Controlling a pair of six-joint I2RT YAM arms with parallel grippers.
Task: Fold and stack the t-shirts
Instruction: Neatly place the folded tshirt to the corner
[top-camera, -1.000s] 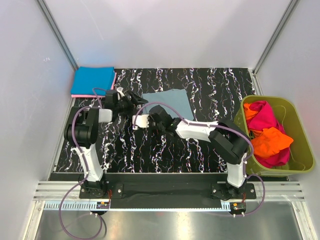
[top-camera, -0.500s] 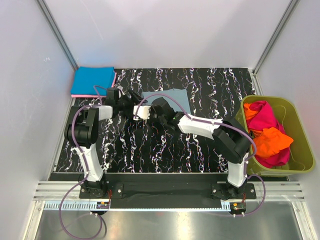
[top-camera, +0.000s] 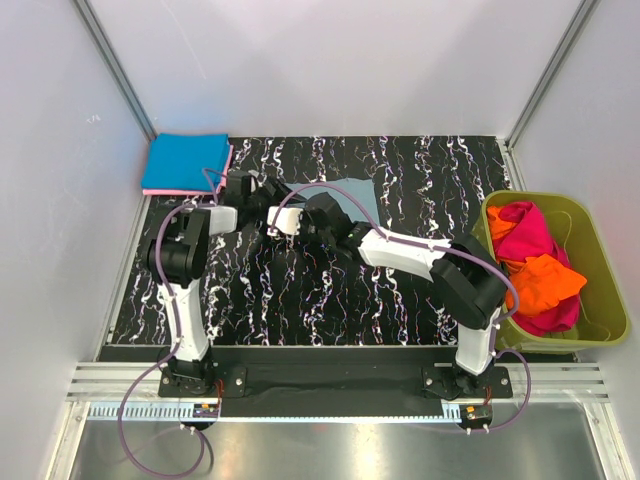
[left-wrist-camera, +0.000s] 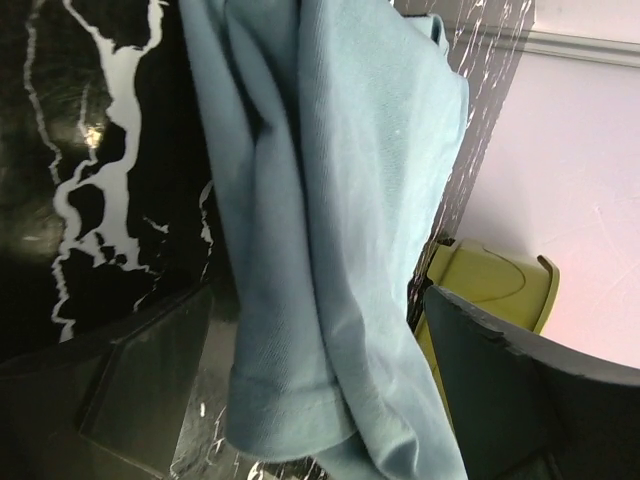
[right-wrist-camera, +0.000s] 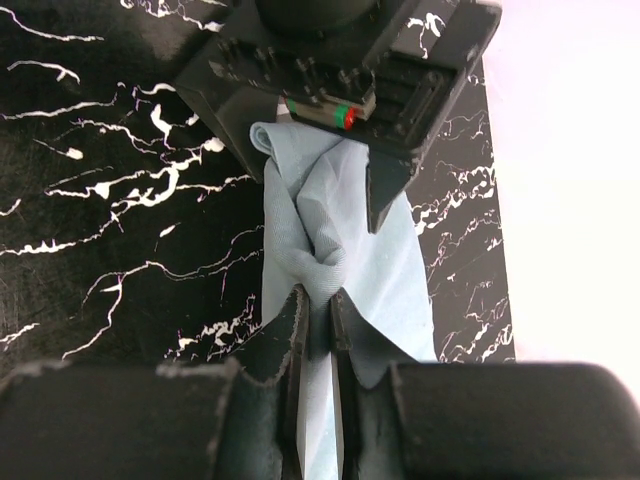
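The work surface is a black table with white marble veins (top-camera: 300, 290), closed in by pale walls. From the top camera, a folded bright blue t-shirt (top-camera: 185, 158) lies on a pink one at the far left corner. An olive-green tub (top-camera: 602, 330) at the right holds magenta and orange shirts. The dusty grey-blue t-shirt (top-camera: 352, 193) is at the middle of the far side. Both arms reach to its left end, the left gripper (top-camera: 265, 190) and the right gripper (top-camera: 290, 212) close together.

In the left wrist view the grey-blue cloth hangs in long folds. Its hemmed end comes down between the wide-spread fingers (left-wrist-camera: 150, 370), which do not press it.

In the right wrist view the right gripper's narrow fingers pinch a bunched fold of this shirt. The cloth runs straight from them toward the left gripper, so its long axis joins the two grippers.

I judge the next move belongs to the left gripper. The cloth is already between its fingers, so it needs only to close.
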